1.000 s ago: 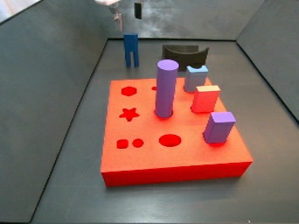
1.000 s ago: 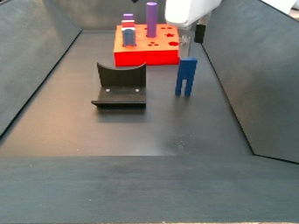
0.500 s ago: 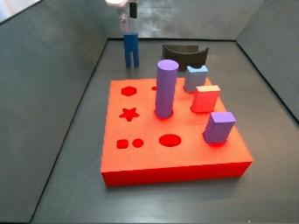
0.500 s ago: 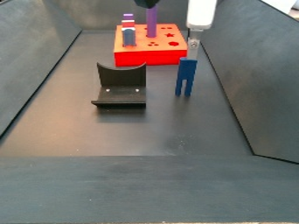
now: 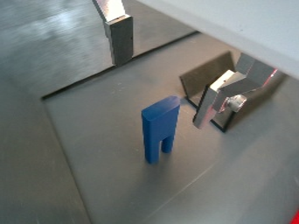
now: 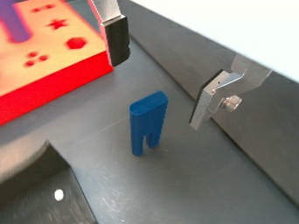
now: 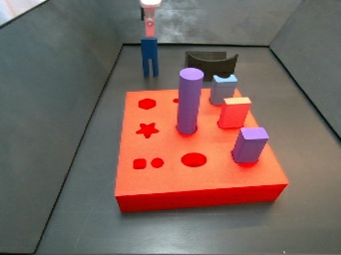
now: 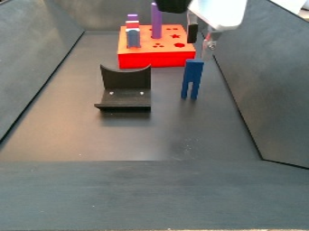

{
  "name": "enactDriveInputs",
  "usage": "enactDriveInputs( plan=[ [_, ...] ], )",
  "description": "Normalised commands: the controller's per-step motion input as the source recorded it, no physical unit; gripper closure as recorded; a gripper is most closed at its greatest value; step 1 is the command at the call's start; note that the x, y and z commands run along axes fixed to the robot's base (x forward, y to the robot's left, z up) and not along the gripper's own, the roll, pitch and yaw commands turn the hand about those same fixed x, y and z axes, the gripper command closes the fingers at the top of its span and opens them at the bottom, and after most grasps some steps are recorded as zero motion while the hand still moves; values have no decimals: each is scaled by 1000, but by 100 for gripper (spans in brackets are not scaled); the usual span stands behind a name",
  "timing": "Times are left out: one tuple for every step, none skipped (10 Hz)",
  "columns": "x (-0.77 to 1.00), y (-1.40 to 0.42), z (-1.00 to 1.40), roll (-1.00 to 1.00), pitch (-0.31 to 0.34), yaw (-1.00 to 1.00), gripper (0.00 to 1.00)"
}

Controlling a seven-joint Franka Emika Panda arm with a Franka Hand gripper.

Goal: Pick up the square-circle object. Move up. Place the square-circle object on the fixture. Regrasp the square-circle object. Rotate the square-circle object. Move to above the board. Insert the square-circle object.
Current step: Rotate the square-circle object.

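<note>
The square-circle object [image 7: 151, 57] is a small dark blue block standing upright on its two legs on the grey floor, clear of the board. It also shows in a side view [image 8: 192, 79] and in both wrist views [image 5: 160, 131] [image 6: 146, 125]. My gripper [image 7: 150, 24] hangs open just above it, also in a side view [image 8: 208, 41]. In both wrist views [image 5: 167, 68] [image 6: 163, 70] its silver fingers [image 5: 121, 37] stand wide apart on either side of the block, not touching it. The fixture [image 8: 125, 88] and the red board [image 7: 200, 149] are untouched.
The fixture [image 7: 206, 62] sits beside the block, beyond the board's far edge. The board [image 8: 154, 50] carries a tall purple cylinder [image 7: 189, 100], a red block [image 7: 236, 112] and a light blue block [image 7: 224, 88]. Dark sloped walls [image 8: 241, 90] close in the floor.
The gripper has turned in place above the blue block. The block stands where it was.
</note>
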Motion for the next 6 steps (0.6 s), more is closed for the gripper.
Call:
enactDriveInputs(
  plan=[
    [39,-1,-24,-30,2,1000,0],
    [39,-1,-23,-32,3,1000,0],
    [39,-1,-23,-33,3,1000,0],
    [39,-1,-23,-36,3,1000,0],
    [39,-1,-23,-37,3,1000,0],
    [39,-1,-23,-40,3,1000,0]
  ],
)
